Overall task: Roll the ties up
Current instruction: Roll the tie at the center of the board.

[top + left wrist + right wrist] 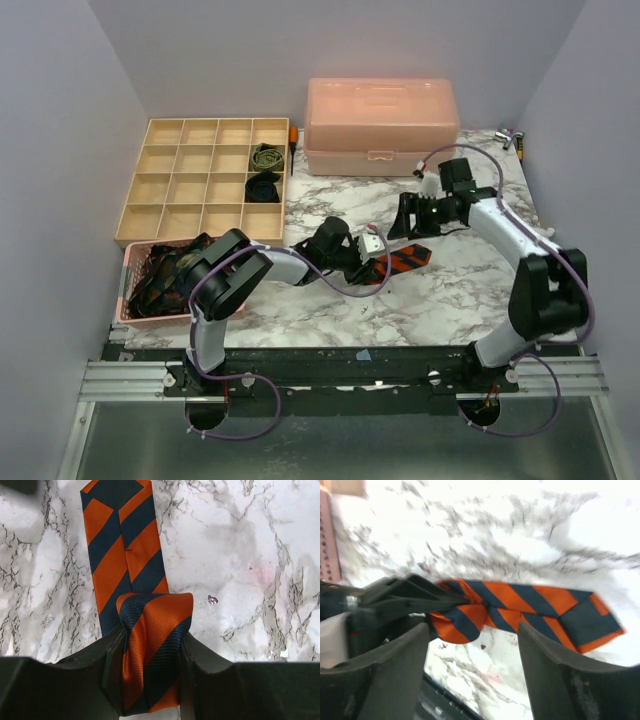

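An orange-and-navy striped tie [408, 257] lies on the marble table. Its near end is folded into a small roll [152, 645]. My left gripper [154, 639] is shut on that roll, one finger on each side. The flat tail [120, 535] runs away from the jaws across the table. My right gripper [408, 216] hovers just behind the tie, open, with nothing between its fingers [570, 675]. In the right wrist view the tie [535, 605] lies past the fingertips, and the left gripper [400, 597] pinches its left end.
A wooden compartment tray [160, 190] at the back left holds a rolled olive tie [267, 157] and a rolled black tie [263, 187]. A pink basket [128, 290] of dark ties sits at the left front. A pink lidded box [380, 125] stands at the back. Small tools [512, 140] lie at the back right.
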Action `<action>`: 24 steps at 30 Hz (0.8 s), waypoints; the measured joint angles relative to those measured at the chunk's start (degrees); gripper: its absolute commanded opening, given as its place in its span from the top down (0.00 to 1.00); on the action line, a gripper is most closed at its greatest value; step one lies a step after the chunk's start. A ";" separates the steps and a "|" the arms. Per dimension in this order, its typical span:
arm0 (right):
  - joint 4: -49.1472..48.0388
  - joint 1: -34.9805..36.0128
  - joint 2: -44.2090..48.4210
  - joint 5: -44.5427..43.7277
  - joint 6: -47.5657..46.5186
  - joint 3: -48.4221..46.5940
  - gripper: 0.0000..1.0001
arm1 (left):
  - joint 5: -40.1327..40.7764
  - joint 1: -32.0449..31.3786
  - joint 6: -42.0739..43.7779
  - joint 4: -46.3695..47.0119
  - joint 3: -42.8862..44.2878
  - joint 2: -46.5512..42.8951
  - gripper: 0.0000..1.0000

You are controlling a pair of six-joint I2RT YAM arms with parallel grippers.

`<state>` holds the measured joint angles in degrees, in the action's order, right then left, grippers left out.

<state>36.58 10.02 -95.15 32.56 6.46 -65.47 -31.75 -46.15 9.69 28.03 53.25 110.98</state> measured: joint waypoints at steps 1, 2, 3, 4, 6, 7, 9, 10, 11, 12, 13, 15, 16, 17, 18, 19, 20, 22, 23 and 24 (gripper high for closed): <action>-1.14 0.00 3.13 -1.62 0.59 0.00 0.08 | -0.20 0.00 0.92 0.00 -0.11 -0.07 0.84; -2.97 0.00 6.05 -2.97 1.49 0.15 0.13 | -0.57 0.02 1.95 0.00 -0.24 -0.15 0.84; -5.16 0.00 8.50 -4.02 2.75 0.48 0.24 | -0.85 0.02 2.71 0.00 -0.33 -0.20 0.84; -6.99 0.00 10.27 -4.81 3.50 0.76 0.30 | -1.25 0.07 3.43 0.04 -0.42 -0.20 0.84; -9.22 -0.09 10.49 -4.76 4.42 0.66 0.26 | -2.23 0.15 4.90 0.11 -0.57 -0.20 0.84; -9.44 -0.33 9.14 -3.72 4.20 0.22 0.19 | -2.84 0.24 5.62 0.13 -0.66 -0.22 0.83; -9.42 -0.55 4.37 0.04 3.63 -0.48 0.17 | -3.69 0.44 6.58 0.11 -0.83 -0.31 0.83; -9.31 -0.66 1.81 1.70 3.23 -0.13 0.19 | -4.02 0.48 6.95 0.11 -0.90 -0.35 0.83; -9.18 -0.72 0.00 2.99 3.37 0.90 0.20 | -4.42 0.66 7.26 0.04 -0.90 -0.37 0.83; -8.81 -0.74 -1.01 4.17 3.39 2.47 0.21 | -4.92 0.74 7.58 -0.04 -0.90 -0.37 0.84; -8.07 -0.74 -1.29 5.20 3.52 4.20 0.22 | -5.20 0.83 7.78 -0.11 -0.92 -0.37 0.83; -6.60 -0.74 -1.20 6.80 4.04 6.75 0.25 | -5.57 0.94 7.98 -0.17 -0.92 -0.37 0.83; -6.43 -0.74 -1.20 7.43 4.31 7.56 0.27 | -5.75 0.98 8.02 -0.22 -0.92 -0.37 0.82; -6.38 -0.74 -1.25 7.82 4.61 8.17 0.28 | -5.84 1.03 8.04 -0.24 -0.92 -0.37 0.82; -6.43 -0.72 -1.25 8.11 4.96 8.72 0.30 | -6.01 1.07 8.02 -0.26 -0.92 -0.37 0.82; -6.64 -0.70 -1.27 8.26 5.49 9.29 0.32 | -6.14 1.09 8.02 -0.24 -0.96 -0.39 0.82; -7.06 -0.72 -1.40 8.20 6.03 9.92 0.33 | -6.23 1.09 8.02 -0.24 -0.98 -0.39 0.82; -8.09 -0.83 -2.34 7.58 7.06 11.15 0.35 | -6.38 1.09 8.00 -0.22 -1.22 -0.57 0.82; -8.66 -1.03 -3.28 7.32 7.61 11.56 0.36 | -6.47 1.09 8.00 -0.22 -1.49 -0.79 0.81; -9.09 -1.36 -4.50 7.30 8.33 11.78 0.38 | -6.51 1.09 7.98 -0.24 -1.77 -1.05 0.82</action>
<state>27.49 8.67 -99.66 39.86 14.79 -53.69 -38.26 -45.06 17.67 27.79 51.48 109.93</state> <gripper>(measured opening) 0.656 0.364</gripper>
